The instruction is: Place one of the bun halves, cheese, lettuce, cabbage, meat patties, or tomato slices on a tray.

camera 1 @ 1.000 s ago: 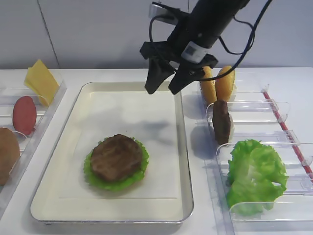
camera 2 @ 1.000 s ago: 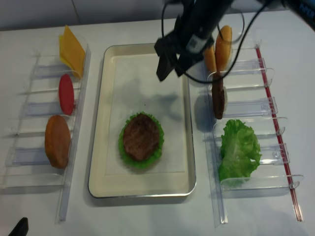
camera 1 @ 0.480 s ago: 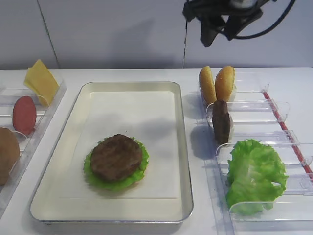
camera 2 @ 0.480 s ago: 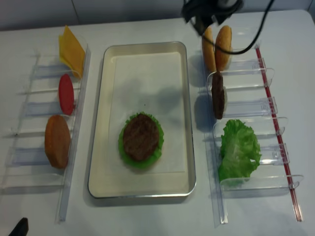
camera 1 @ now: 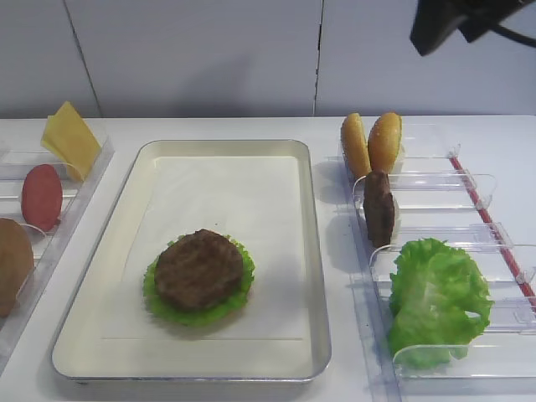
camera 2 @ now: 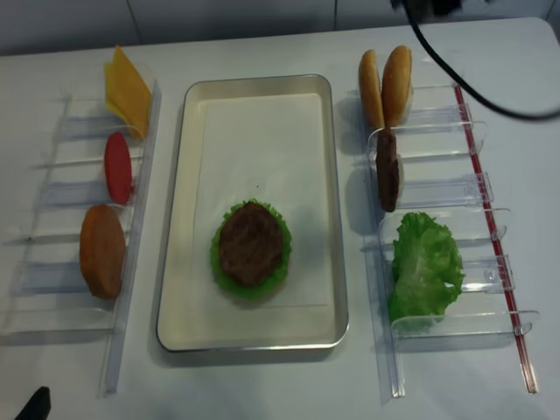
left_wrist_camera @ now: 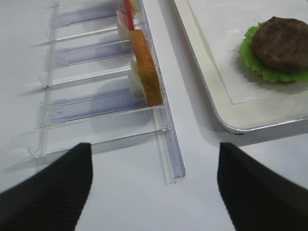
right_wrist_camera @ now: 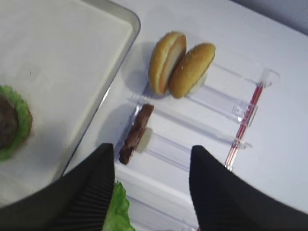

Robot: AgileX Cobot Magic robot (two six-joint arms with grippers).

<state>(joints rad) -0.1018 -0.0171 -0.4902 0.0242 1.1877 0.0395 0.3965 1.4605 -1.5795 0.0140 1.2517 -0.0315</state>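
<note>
A cream tray [camera 1: 306,251] holds a meat patty [camera 1: 199,270] on a lettuce leaf [camera 1: 237,303]. In the right rack, two bun halves [camera 1: 371,142] stand on edge. In front of them in that rack come an upright patty [camera 1: 378,208] and a pile of lettuce [camera 1: 435,293]. Cheese [camera 1: 71,138], a tomato slice [camera 1: 42,197] and another bun half [camera 1: 12,264] stand in the left rack. My right gripper [right_wrist_camera: 154,187] hangs open and empty, high over the right rack, above the upright patty [right_wrist_camera: 137,132] and buns [right_wrist_camera: 180,65]. My left gripper [left_wrist_camera: 154,187] is open over bare table, near the left rack's bun half [left_wrist_camera: 147,72].
Clear plastic racks [camera 2: 429,188] flank the tray on both sides, the right one with a red strip [camera 2: 490,227] along its outer edge. The right arm [camera 1: 452,21] shows only at the top right corner, its black cable [camera 2: 446,61] trailing over the table's far side.
My right gripper has risen from over the tray's far right edge and swung right, now above the right rack. Patty and lettuce on the tray stay put.
</note>
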